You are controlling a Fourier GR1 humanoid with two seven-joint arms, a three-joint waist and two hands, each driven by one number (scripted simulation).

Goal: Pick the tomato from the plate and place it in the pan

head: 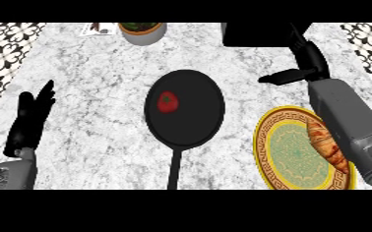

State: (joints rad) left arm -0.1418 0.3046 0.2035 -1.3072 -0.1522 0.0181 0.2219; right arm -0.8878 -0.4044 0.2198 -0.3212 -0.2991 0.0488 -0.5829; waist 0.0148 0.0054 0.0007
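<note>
The marble counter (87, 69) filled the view, and the black pan (184, 109) sat at its middle, handle pointing toward the robot. Right of the pan, the grey right forearm ran up over the yellow plate (291, 152), which held a croissant (325, 145). The right hand (309, 64) hung beyond the plate, up and right of the pan, fingers stretched out, thumb pointing back toward the pan, gripping nothing. Far left of the pan, the left hand (30, 115) rested open, fingers up, touching nothing. Behind the pan stood a potted plant (142, 31). And the tomato (169, 101) lay inside the pan, on its left half.
</note>
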